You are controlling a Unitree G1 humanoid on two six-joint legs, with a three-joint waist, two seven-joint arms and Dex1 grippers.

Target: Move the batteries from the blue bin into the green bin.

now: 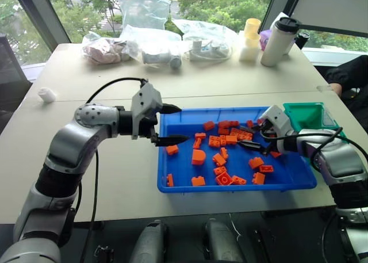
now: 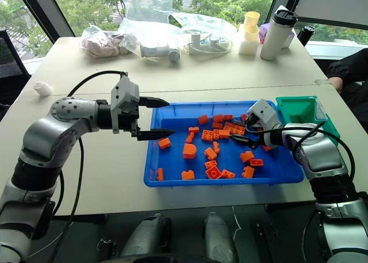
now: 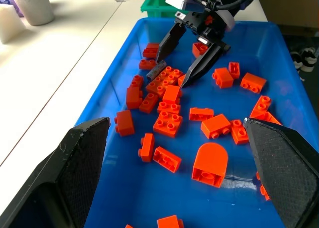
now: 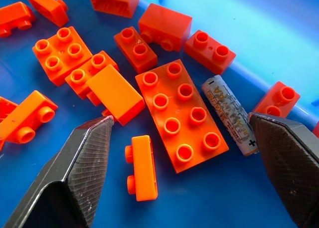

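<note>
The blue bin lies on the table in front of me, strewn with orange toy bricks. One of the batteries, grey-silver with print on it, lies on the bin floor beside a flat orange brick; it also shows in the left wrist view as the battery. My right gripper hangs open low over the bin's right part, its fingers straddling that brick and the battery. My left gripper is open and empty above the bin's left rim. The green bin stands just beyond the blue bin's far right corner.
Clear plastic bags, a white tumbler and yellow cups line the table's far side. A small white object lies at the left. A person's dark sleeve rests at the right edge.
</note>
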